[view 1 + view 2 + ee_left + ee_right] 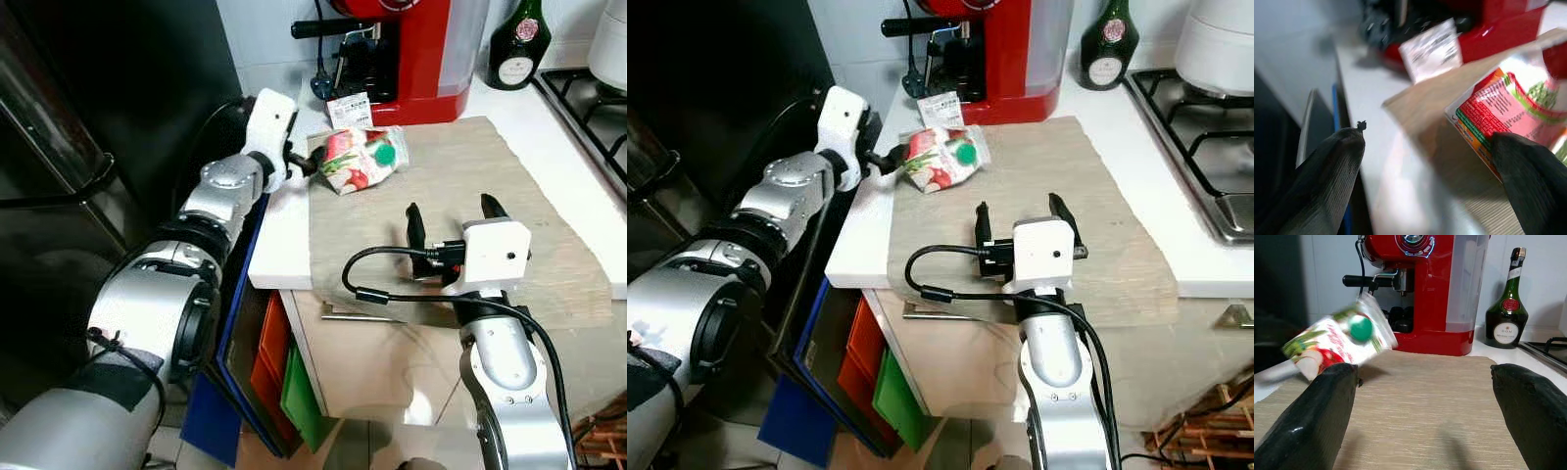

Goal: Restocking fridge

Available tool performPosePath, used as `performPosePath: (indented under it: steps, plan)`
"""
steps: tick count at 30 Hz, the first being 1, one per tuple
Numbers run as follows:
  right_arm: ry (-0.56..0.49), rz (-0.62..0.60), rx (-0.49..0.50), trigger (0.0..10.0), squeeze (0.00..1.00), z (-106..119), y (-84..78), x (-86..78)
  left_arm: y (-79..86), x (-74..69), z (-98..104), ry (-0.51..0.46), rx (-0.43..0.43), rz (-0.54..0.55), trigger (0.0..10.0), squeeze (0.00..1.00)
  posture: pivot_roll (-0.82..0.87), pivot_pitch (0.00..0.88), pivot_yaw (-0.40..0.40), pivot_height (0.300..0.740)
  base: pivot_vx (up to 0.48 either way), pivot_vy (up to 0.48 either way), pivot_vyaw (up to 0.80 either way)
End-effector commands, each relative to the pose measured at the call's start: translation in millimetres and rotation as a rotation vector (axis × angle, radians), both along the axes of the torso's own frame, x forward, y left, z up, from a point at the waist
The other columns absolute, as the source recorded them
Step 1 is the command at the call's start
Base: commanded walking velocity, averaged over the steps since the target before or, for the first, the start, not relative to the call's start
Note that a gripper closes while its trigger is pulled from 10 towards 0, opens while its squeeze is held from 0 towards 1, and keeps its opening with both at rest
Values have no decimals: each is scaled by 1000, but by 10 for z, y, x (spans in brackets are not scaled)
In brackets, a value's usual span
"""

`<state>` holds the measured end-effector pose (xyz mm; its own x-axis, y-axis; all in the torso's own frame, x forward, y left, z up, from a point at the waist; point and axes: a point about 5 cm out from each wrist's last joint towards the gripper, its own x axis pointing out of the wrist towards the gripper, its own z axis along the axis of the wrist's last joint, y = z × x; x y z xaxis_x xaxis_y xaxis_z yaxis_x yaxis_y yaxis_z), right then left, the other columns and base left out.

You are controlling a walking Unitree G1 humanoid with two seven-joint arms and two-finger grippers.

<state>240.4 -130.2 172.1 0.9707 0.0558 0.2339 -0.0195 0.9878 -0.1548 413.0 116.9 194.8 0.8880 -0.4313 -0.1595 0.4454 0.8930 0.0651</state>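
At the far left stands the dark fridge (59, 186), its door edge running down beside the white desk (284, 245). The left arm reaches across that gap, and the left gripper (306, 162) sits at the desk's left edge, right at the near end of the pouch (361, 160). In the left wrist view the jaws are released, spread wide, with one fingertip (1528, 166) just at the pouch's printed bottom seam and the other well off over the desk edge; nothing is clasped yet. The pouch, red, white and green with a green cap (385, 154), is tipping over the beige mat (490, 196), near the mat's back left corner and just in front of the red coffee machine (411, 59), beside a paper tag (349, 111). Its long axis runs roughly across the desk, bottom seam toward the left gripper, cap end pointing away to the right. Further right, the right gripper (453, 217) hovers over the mat's front part, jaws likewise released and wide, aimed toward the machine with the pouch ahead and off to its left, well apart. A green bottle (519, 39) stands at the back right. The left arm is plainly the nearer one, so the grasp likely falls to it, closing across the pouch's bottom end.
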Motion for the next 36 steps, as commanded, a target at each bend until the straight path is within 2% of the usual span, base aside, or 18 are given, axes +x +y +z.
performPosePath:
  steps: [1, 7, 13, 17, 21, 23, 24, 27, 31, 34, 36]
  plan:
    - [-3, 26, 10, 10000, 0, 27, 40, -9, 113, -21, -109, 53, -2, 31, 10000, 0, -216, 0, 155, 740, 0, 0, 0]
    - [2, 34, 3, 10000, 0, 18, 33, 9, 167, -21, -112, 46, 7, 44, 10000, 0, -213, 0, 147, 740, 0, 0, 0]
    - [0, 39, -3, 10000, 0, 18, 31, 19, 211, -15, -63, -4, 49, 32, 10000, 0, -215, 0, 143, 740, 0, 0, 0]
    - [1, 41, -6, 10000, 0, 5, 42, 29, 281, -11, 0, -39, 40, 19, 10000, 0, -218, 0, 152, 740, 0, 0, 0]
    - [1, 42, -7, 10000, 0, -16, 27, 50, 358, -7, 101, -102, 53, 6, 10000, 0, -219, 0, 137, 740, 0, 0, 0]
    - [0, 50, -12, 10000, 0, -13, -17, 84, 409, -23, 193, -192, 89, -30, 10000, 0, -209, 0, 101, 740, 0, 0, 0]
    - [0, 51, -13, 10000, 0, -12, -27, 93, 411, -25, 201, -203, 95, -35, 10000, 0, -209, 0, 101, 740, 0, 0, 0]
    - [-4, 94, -30, 10000, 0, 15, -20, 151, 543, -58, 241, -274, 136, -27, 10000, 0, -185, 0, 57, 740, 0, 0, 0]
    - [-8, 140, -45, 10000, 0, 28, -3, 224, 742, -82, 381, -346, 106, 4, 10000, 0, -160, 0, 20, 740, 0, 0, 0]
    - [-9, 161, -49, 10000, 0, 34, 6, 246, 854, -100, 458, -363, 68, -5, 10000, 0, -156, 0, 9, 740, 0, 0, 0]
    - [-13, 173, -47, 10000, 0, 50, 11, 249, 885, -105, 494, -370, 76, -18, 10000, 0, -155, 0, 4, 740, 0, 0, 0]
